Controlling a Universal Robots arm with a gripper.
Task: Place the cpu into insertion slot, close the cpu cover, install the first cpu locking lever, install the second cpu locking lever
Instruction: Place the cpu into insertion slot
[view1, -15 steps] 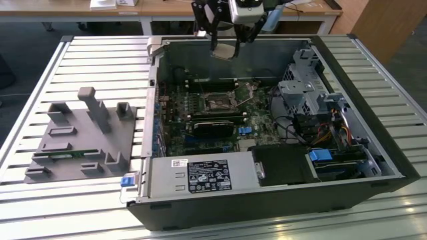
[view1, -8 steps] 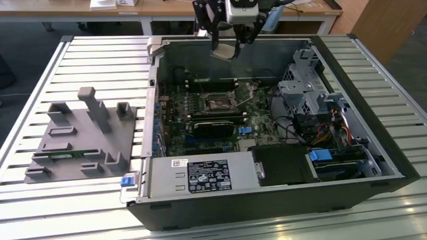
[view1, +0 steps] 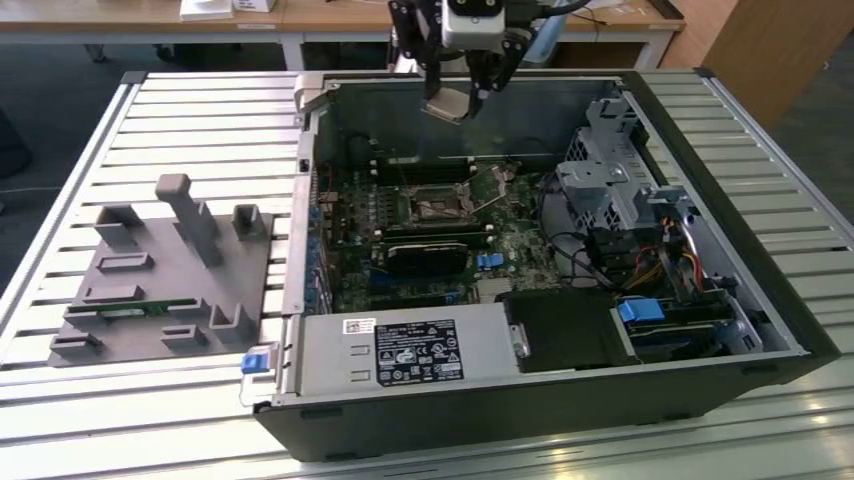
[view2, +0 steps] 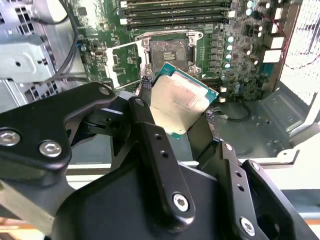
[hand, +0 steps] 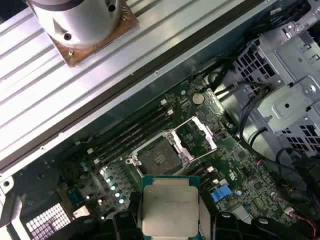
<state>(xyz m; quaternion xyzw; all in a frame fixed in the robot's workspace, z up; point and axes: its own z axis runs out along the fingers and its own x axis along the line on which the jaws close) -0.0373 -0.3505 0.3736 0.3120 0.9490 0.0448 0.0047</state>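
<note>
My gripper (view1: 454, 105) hangs above the back of the open computer case, shut on the cpu (view2: 180, 100), a flat square chip with a dull silver top and a green edge. The cpu (hand: 169, 205) is held well above the motherboard, apart from it. The insertion slot (hand: 161, 158) lies open below, a dark square with a silvery rim. In the exterior view the insertion slot (view1: 435, 208) sits mid-board. The cpu cover (hand: 198, 136) is swung up beside the slot, a thin metal frame showing green board through its window. In the second wrist view the cpu cover (view2: 125, 62) stands next to the insertion slot (view2: 172, 51).
The black case (view1: 747, 300) walls surround the board. Memory slots (hand: 135, 131) run beside the socket. A metal drive cage (view1: 607, 180) and cables fill the exterior view's right. A grey fixture (view1: 167, 270) stands on the slatted table at the exterior view's left.
</note>
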